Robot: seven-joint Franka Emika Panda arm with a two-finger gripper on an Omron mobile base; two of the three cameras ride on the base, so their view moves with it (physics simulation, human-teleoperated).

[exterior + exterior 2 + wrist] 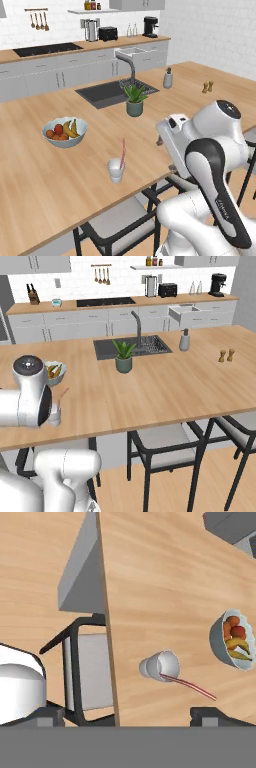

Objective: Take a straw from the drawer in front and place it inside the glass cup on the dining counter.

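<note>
We see the straw (pixel 187 683) standing in the glass cup (pixel 160 665), beside the fruit bowl (pixel 64 132) on the table (pixel 45 180), leaning upward, while our released, empty jaws hang to one side of the cup.

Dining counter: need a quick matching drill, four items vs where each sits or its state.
1 straw
2 fruit bowl
3 potted plant
4 gripper

a open, holding nothing
b beside the sink
c standing in the glass cup
d left of the cup in the left base view

Pairs: 1-c, 2-d, 3-b, 4-a
</note>
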